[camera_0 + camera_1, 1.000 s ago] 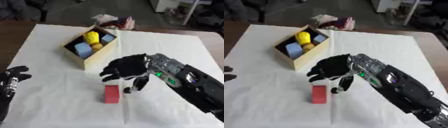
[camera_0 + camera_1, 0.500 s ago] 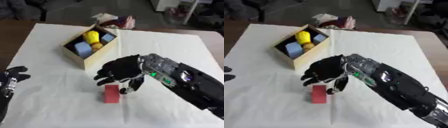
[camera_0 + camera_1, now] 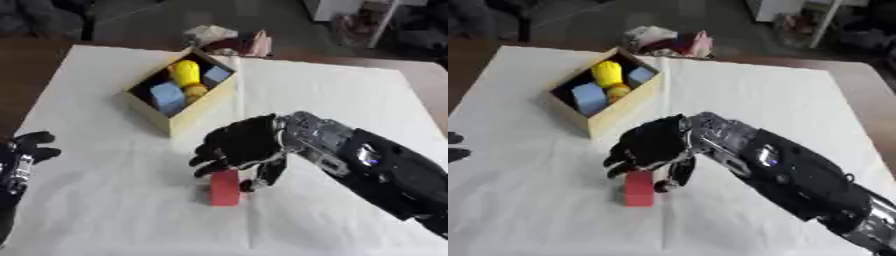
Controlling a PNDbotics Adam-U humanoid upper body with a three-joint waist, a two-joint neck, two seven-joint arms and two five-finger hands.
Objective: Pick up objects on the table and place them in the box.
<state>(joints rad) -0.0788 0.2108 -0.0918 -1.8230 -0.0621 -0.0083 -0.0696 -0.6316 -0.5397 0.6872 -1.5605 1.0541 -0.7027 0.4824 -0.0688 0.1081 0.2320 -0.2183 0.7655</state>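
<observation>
A red block (image 3: 225, 191) stands upright on the white cloth in front of me. My right hand (image 3: 245, 145) hovers over its top: the fingers hang half curled over the block's upper left edge, and the thumb (image 3: 259, 181) reaches down beside its right face, not closed on it. An open wooden box (image 3: 194, 118) sits behind and to the left, with a yellow piece (image 3: 185, 73) and blue blocks (image 3: 167, 96) inside. At the lower left edge my left hand (image 3: 19, 159) rests open.
A bundle of pale and reddish things (image 3: 229, 40) lies at the cloth's far edge behind the box. Brown table (image 3: 427, 87) shows past the white cloth (image 3: 332, 95) on the right and at the far left.
My right hand has moved a little left and down over the red block. The block, the box and my left hand stay where they were.
</observation>
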